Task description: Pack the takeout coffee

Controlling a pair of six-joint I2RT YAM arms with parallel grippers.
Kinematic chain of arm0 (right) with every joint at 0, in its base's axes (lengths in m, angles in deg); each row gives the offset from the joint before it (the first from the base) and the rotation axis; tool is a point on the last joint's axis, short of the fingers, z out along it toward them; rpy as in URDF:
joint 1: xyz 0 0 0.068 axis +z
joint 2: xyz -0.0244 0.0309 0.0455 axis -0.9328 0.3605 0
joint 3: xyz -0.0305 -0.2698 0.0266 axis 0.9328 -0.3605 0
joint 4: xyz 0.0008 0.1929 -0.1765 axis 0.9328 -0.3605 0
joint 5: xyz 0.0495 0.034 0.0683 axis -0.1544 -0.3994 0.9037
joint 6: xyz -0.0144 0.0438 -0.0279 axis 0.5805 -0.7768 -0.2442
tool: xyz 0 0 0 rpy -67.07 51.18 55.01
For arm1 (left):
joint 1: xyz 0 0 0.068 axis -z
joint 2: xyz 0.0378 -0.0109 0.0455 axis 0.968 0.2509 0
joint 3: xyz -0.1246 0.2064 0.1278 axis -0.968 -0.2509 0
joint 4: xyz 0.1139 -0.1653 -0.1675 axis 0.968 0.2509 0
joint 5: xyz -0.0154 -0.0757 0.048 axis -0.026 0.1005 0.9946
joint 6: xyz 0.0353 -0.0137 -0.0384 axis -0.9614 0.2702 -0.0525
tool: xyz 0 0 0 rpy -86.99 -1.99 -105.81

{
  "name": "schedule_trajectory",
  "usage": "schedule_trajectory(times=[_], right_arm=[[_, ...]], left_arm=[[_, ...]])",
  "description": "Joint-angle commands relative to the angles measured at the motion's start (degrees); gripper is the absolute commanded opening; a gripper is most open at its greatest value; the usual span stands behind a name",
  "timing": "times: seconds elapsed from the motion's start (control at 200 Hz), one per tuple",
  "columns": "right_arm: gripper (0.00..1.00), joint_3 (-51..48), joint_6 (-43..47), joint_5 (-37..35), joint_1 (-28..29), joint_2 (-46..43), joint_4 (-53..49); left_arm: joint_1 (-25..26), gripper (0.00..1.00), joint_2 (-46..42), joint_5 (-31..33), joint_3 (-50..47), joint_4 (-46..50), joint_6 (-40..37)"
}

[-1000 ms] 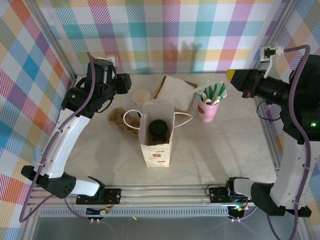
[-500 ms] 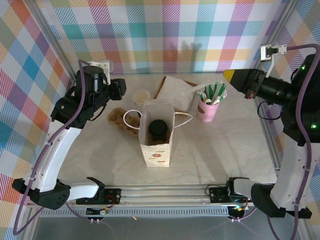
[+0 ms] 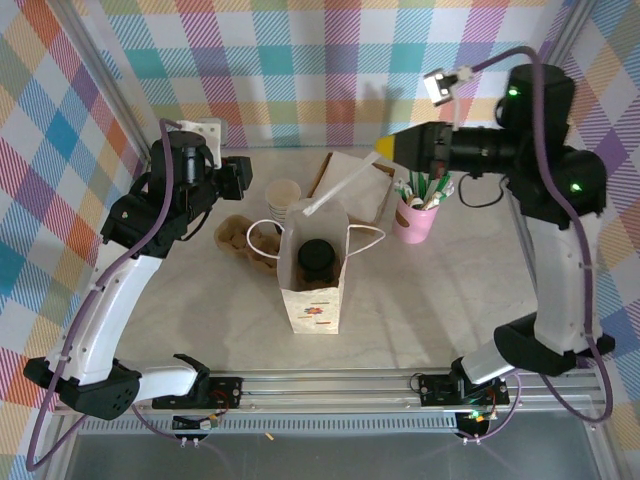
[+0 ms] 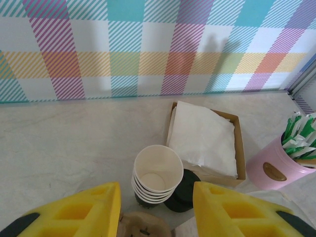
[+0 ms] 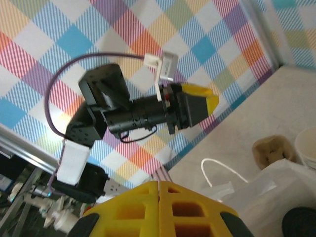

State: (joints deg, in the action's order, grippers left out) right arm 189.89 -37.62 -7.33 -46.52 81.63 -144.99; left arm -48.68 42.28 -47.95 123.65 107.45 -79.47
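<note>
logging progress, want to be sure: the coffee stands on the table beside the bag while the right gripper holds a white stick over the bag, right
Not quite. The coffee stands inside the bag, not beside it: the top view shows its black lid down in the open bag. The right gripper does hold a white stick over the bag.

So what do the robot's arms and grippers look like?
Both arms are white shells with black joints and a purple cable looping along each. The left gripper and right gripper have chunky bright yellow fingers with square pockets. Small green lights glow on the right arm.
</note>
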Motion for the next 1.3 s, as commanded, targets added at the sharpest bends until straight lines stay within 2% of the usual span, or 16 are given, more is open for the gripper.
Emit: schedule_trajectory(times=[0.0,0.255,0.54,0.765,1.295], right_arm=[[0.0,2.45,4.45,-0.91,2.98,2.05,-5.91],[0.0,5.03,12.06,-7.64,9.12,7.02,-18.46],[0.0,5.0,17.99,-12.96,18.18,13.99,-25.82],[0.0,3.75,20.14,-14.89,20.76,16.99,-27.27],[0.0,-12.3,22.33,-19.5,25.63,15.2,-18.86]], left_arm=[[-0.54,0.43,-2.79,1.91,-1.91,-1.72,-1.74],[-0.57,0.43,-5.33,3.52,-4.29,-2.86,-1.08],[-0.55,0.44,-4.24,3.16,-4.67,-3.04,-2.4],[-0.55,0.44,-3.96,2.82,-5.55,-3.68,-2.67],[-0.51,0.45,-3.26,4.12,-6.61,-4.14,-3.82]])
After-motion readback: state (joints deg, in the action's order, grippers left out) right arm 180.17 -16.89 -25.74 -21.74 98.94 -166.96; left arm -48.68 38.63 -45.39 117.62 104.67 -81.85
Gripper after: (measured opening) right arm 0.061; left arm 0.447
